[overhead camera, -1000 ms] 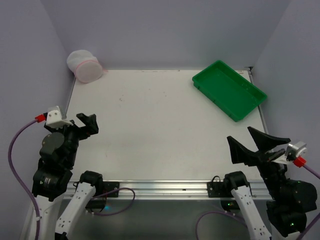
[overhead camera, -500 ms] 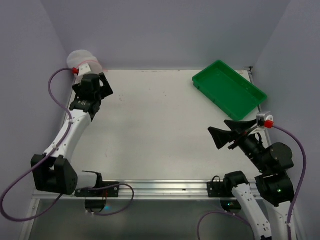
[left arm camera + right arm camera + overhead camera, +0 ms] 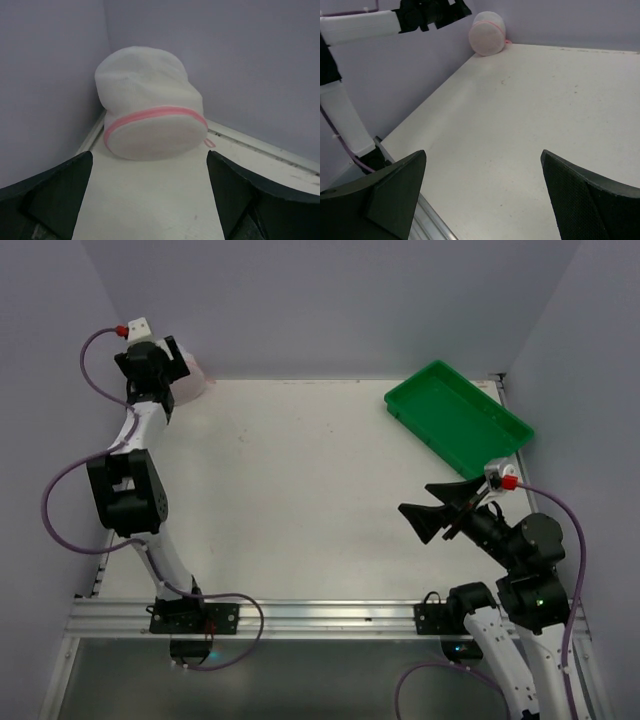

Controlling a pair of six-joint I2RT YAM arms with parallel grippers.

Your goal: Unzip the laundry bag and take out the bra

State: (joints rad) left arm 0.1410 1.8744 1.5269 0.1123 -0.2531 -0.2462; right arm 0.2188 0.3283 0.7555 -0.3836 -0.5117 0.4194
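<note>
Left tool (image 3: 149,167) hovering wide open, laundry bag (image 3: 148,107) lying on its side just ahead of it in the worktop (image 3: 150,205) corner, right tool (image 3: 483,165) gaping wide, holding nothing, far from the bag

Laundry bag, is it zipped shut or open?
Shut, it seems: the laundry bag has its lid flush, pink zip trim unbroken.

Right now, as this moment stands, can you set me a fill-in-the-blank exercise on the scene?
1. The bag lies in the far ____ corner of the table.
2. The trim round the bag's lid is ____.
3. The left gripper faces the bag with its jaws ____.
4. The tray near the far right corner is ____ in colour.
Missing words: left; pink; open; green.
</note>
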